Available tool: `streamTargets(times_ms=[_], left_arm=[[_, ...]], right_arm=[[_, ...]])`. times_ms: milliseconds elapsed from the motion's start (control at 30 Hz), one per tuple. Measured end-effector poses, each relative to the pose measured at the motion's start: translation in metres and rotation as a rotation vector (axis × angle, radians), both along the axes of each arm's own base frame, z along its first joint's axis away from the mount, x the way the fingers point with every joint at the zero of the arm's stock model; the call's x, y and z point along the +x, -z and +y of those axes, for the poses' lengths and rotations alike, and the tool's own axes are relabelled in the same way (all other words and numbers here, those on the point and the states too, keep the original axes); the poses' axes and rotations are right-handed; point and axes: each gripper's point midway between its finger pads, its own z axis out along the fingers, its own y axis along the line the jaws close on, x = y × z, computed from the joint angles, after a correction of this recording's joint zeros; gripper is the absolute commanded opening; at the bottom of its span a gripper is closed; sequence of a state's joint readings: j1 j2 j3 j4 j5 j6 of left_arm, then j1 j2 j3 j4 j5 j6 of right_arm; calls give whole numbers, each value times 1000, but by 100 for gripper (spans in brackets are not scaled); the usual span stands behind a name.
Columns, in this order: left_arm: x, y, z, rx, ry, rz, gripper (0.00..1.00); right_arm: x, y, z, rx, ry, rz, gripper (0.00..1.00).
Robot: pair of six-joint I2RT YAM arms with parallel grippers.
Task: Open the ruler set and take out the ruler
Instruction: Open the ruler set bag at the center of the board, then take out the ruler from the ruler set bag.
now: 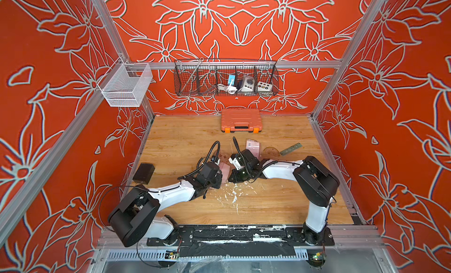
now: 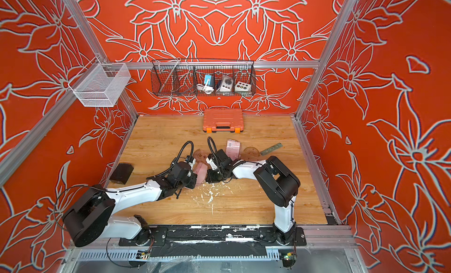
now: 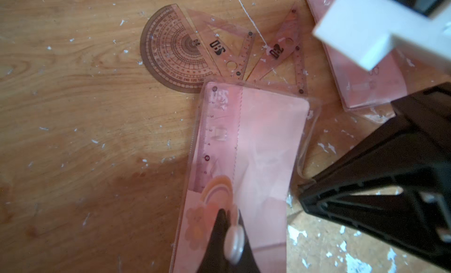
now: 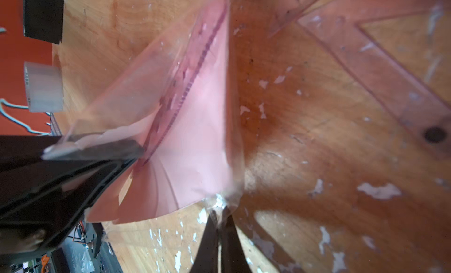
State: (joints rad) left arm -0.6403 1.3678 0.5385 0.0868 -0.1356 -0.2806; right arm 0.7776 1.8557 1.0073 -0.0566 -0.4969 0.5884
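Left claw (image 3: 229, 235) and right claw (image 4: 220, 220) each clamp the pouch (image 3: 266, 142). We see it pink, glossy, ruler (image 3: 219, 127) inside.

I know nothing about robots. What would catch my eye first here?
First, the red walls with big white flower outlines, all round. Then the left arm and right arm, which meet in the middle of the table, the left pincer and right pincer both nipping a pink pouch. An orange case sits at the table's back edge.

White-shelled left arm (image 1: 170, 195) and right arm (image 1: 278, 171), bulky black joints (image 1: 133, 215), looped black cables (image 1: 212, 147), tapered black left hand (image 3: 225, 225).
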Motion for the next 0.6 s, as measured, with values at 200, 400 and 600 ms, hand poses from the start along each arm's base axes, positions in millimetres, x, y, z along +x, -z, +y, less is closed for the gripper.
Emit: streamTargets(times_ms=[200, 400, 600], left_arm=[[2, 5, -10, 12, 23, 14, 0], [5, 7, -14, 17, 26, 19, 0], [5, 6, -13, 11, 7, 20, 0]], right_arm=[[12, -53, -18, 5, 53, -125, 35], [19, -96, -18, 79, 90, -189, 18], [18, -80, -3, 130, 117, -79, 12]])
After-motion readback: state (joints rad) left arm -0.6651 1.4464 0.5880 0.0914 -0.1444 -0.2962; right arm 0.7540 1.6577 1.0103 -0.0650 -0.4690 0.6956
